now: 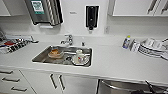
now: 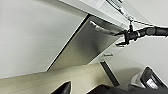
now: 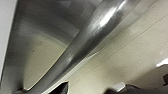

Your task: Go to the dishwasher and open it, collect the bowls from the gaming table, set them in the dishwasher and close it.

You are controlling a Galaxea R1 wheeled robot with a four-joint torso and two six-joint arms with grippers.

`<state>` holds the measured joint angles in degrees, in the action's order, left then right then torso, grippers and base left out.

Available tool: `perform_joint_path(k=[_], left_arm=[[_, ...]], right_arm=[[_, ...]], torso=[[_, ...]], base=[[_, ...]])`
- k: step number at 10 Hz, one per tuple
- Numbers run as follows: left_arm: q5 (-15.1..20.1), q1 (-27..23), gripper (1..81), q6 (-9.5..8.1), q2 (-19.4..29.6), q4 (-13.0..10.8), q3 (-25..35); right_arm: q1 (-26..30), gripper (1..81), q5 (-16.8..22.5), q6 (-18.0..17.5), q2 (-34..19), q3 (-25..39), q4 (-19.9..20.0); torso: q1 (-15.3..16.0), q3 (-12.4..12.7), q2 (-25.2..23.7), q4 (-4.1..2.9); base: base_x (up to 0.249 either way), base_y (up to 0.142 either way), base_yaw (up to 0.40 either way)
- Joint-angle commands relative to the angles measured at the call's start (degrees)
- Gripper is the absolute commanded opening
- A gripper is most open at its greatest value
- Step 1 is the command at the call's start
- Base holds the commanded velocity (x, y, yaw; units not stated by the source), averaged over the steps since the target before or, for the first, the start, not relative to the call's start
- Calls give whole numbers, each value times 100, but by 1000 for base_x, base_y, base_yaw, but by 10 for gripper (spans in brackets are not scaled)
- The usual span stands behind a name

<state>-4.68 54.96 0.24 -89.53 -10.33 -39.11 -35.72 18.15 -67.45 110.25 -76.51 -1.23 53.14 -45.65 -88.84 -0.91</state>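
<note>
robot's parked at the white counter (image 1: 120, 62), and this looks like the very first step: getting the dishwasher (image 1: 112, 88) open. its steel front sits under the counter at the right, door tipped out a bit at the top i think, though the view's rough. right gripper (image 2: 125, 37) is up against the one bar handle (image 3: 82, 47), but i can't tell whether its fingers are spread or clamped. left gripper's fingers, can't tell either. next move probably needs a firm hold on that bar and a steady pull out and down.

counts: one sink (image 1: 40, 58), one stack of white dishes (image 1: 152, 48), one tap (image 1: 68, 40), one orange bowl (image 1: 55, 53) in the sink, a few cups, one bottle (image 1: 126, 42).
</note>
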Motion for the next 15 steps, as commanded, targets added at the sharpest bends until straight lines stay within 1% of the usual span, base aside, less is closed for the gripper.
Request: perform_joint_path(k=[1, 2, 6, 8, 12, 15], left_arm=[[125, -367, 811, 55, 233, -110, 149], [126, -367, 811, 55, 224, -110, 149], [126, -367, 811, 54, 154, -119, 123], [134, -367, 811, 46, 154, -119, 122], [134, -349, 811, 55, 180, -110, 114], [134, -340, 811, 55, 145, -119, 87]], right_arm=[[525, 811, 162, -23, -194, -56, 88], [604, 811, 118, -31, -359, 13, 97], [912, 811, 171, -40, -756, 278, 132], [1000, 811, 180, -75, -668, 208, 202], [974, 811, 171, -260, -79, -285, 220], [903, 811, 171, -251, 17, -443, 211]], torso=[[0, 0, 0, 0], [0, 0, 0, 0], [0, -2, 0, 0], [0, -2, 0, 0], [0, -2, 0, 0], [0, -2, 0, 0]], base=[[0, 0, 0], [0, 0, 0], [0, 0, 0], [0, 0, 0], [0, 0, 0], [0, 0, 0]])
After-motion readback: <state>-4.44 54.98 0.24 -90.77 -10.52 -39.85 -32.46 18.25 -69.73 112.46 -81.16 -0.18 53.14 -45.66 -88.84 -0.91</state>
